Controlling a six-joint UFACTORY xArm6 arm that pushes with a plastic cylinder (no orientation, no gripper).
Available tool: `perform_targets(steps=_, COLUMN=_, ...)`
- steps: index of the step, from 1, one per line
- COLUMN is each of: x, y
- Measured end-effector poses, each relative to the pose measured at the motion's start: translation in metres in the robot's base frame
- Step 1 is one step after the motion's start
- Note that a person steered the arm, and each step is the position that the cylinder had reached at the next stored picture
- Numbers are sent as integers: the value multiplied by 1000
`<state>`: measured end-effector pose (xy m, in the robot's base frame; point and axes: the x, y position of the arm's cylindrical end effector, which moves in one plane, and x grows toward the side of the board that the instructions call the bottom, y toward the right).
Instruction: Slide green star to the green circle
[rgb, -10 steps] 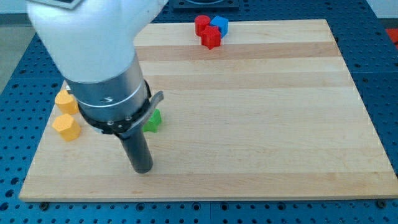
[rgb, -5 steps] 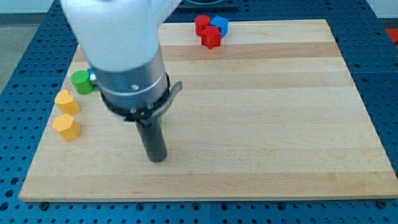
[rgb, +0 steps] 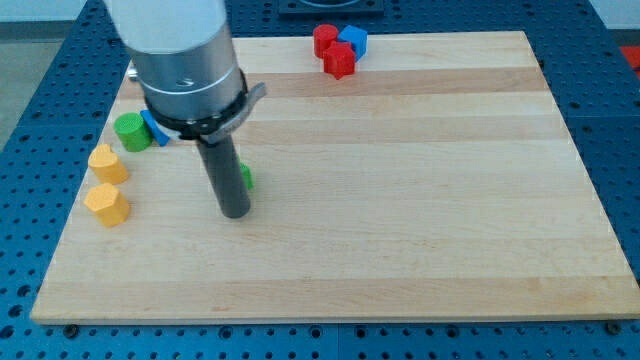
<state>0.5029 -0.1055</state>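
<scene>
The green star (rgb: 245, 178) lies on the wooden board (rgb: 400, 200), left of centre; only its right edge shows past the rod. My tip (rgb: 234, 212) stands just below and in front of it, touching or nearly touching. The green circle (rgb: 130, 131) sits near the board's left edge, up and to the left of the star, with a blue block (rgb: 155, 129) against its right side.
Two yellow blocks (rgb: 107, 163) (rgb: 107, 203) sit at the left edge below the green circle. Two red blocks (rgb: 326, 40) (rgb: 340, 62) and a blue block (rgb: 353, 40) cluster at the top edge. The arm's body hides the board's top left.
The arm swung right, then back left and up the view. The tip now stands closer to the green star, which shifted slightly up. The green circle and blue block came into view.
</scene>
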Motion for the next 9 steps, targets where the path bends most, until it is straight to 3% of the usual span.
perform_targets(steps=3, x=-81, y=-28)
perform_targets(steps=5, x=-94, y=-46)
perform_targets(steps=7, x=-76, y=-35)
perform_targets(steps=9, x=-80, y=-89)
